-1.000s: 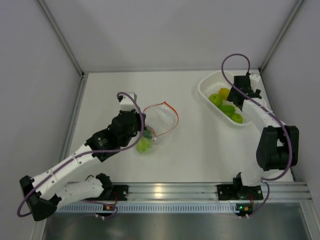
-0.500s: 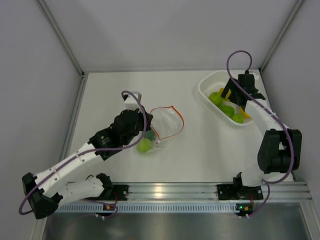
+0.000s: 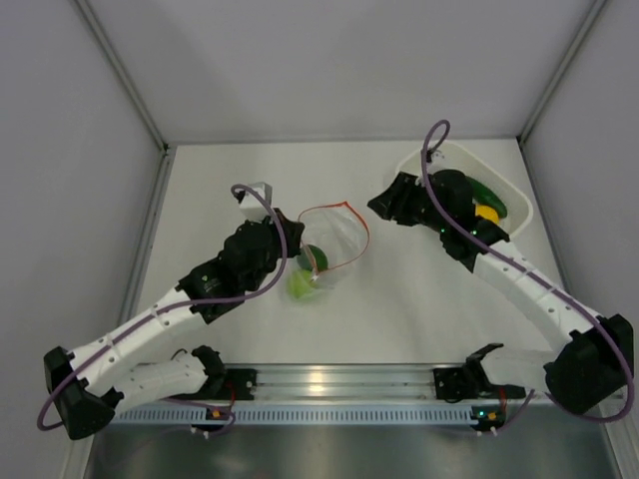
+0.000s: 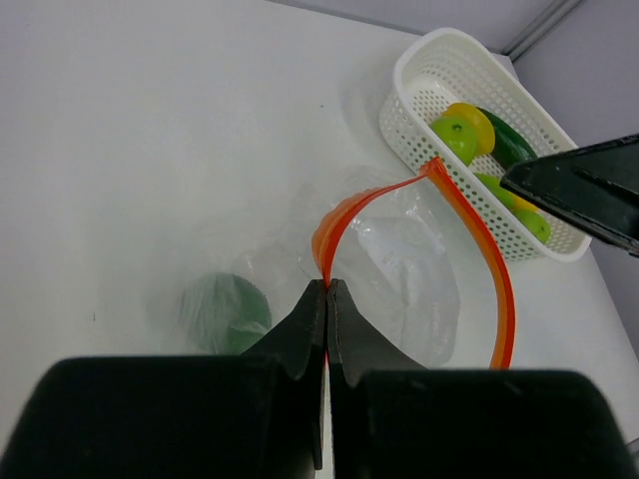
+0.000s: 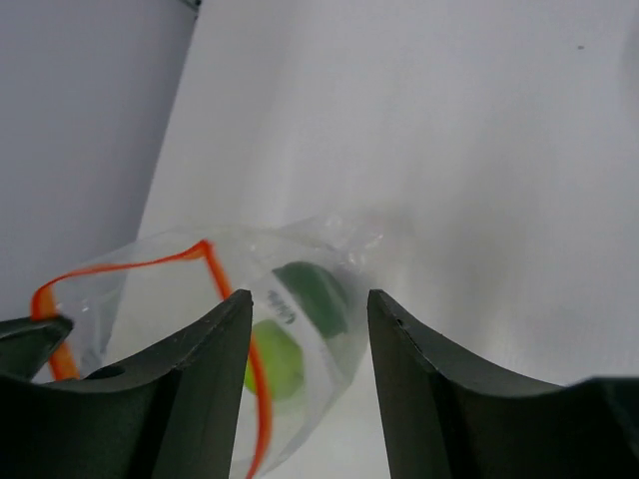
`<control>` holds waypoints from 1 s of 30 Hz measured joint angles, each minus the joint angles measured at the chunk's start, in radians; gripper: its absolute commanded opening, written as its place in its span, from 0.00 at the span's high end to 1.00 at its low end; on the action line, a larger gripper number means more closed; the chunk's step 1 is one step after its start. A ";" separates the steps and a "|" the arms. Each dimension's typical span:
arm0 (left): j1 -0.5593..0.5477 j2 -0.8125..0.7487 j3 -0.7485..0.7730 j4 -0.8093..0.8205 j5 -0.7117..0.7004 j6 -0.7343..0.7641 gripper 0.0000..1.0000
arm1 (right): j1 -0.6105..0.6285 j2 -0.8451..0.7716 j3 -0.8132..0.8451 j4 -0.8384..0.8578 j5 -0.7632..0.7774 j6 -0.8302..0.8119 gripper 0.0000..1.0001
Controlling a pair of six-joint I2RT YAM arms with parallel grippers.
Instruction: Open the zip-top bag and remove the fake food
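Left hand [image 4: 326, 287] pinched shut on the orange-red zip strip [image 4: 479, 239] of the small clear crinkly zip-top bag [image 3: 339, 238], over mid white worktop [image 3: 230, 170], mouth gaping toward two o'clock, green plastic fake food [image 3: 306, 282] inside. At two o'clock of that mouth, the nearer right hand [image 5: 308, 314] hovered half-open, empty.

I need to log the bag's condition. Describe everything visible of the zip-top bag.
The zip-top bag is a small, clear, crinkly plastic pouch with an orange-red zip strip. Its mouth gapes open, the strip forming a loop. The left gripper is shut on the strip's one side. Inside lie a dark-green piece and a light-green piece. It is held up over the white table.
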 measured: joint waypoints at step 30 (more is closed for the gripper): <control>0.011 -0.018 -0.154 0.092 -0.111 -0.037 1.00 | 0.475 0.359 0.271 -0.009 0.388 0.022 0.65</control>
